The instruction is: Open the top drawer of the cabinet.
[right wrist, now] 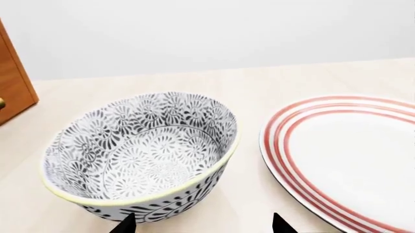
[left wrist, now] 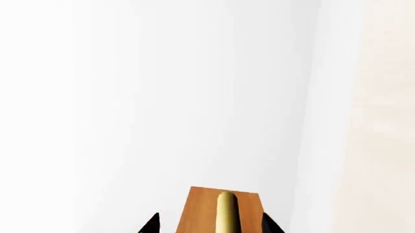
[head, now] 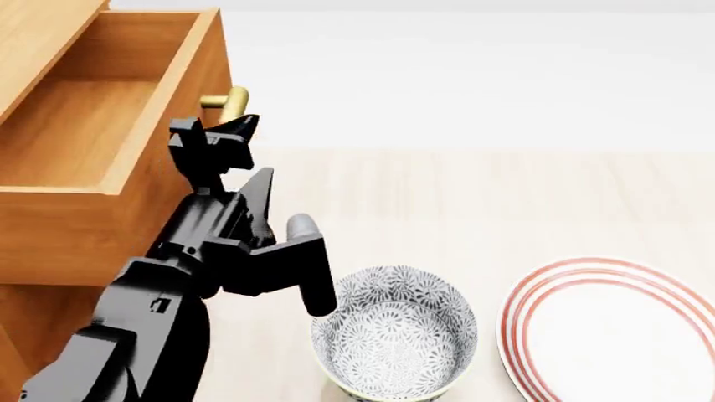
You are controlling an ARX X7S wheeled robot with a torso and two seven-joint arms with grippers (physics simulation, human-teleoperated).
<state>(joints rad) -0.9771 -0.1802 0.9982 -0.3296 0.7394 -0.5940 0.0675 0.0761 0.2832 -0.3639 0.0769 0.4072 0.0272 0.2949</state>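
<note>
The top drawer (head: 69, 233) of the orange-brown cabinet (head: 32, 322) stands pulled far out, its inside bare wood. Its brass bar handle (head: 231, 102) sticks out from the front panel. My left gripper (head: 218, 127) is at the handle with its fingers spread wide. In the left wrist view the drawer front (left wrist: 202, 208) and handle (left wrist: 227, 211) lie between the two black fingertips of the left gripper (left wrist: 211, 225), which do not touch them. My right gripper (right wrist: 202, 225) is open and empty, just in front of the patterned bowl (right wrist: 139, 150).
The black-and-white patterned bowl (head: 393, 335) stands on the pale wooden surface next to my left forearm. A white plate with red rings (head: 614, 335) lies to its right; it also shows in the right wrist view (right wrist: 350, 155). A cabinet corner (right wrist: 13, 82) shows there too.
</note>
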